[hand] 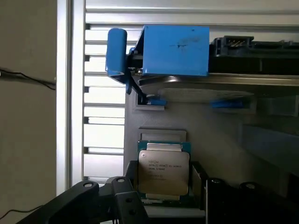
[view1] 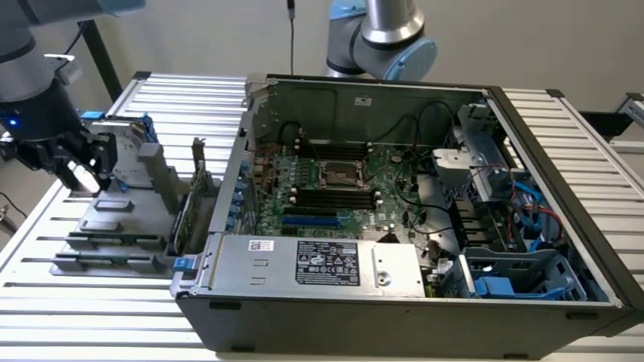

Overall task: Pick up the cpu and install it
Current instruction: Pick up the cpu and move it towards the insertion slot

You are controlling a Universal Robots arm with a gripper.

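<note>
- Location: cpu held in the gripper above the grey parts tray, outside the computer case.
- State: gripper straddled the cpu; clamped on it.
- Handling: judged light, rigid, fragile; grasp opposite edges.

I can't read the print on the cpu — too fine — and the end effector hides one edge. In the exterior view the arm runs off frame at ten o'clock; parts on the grey tray at eight o'clock are too small to name.
</note>
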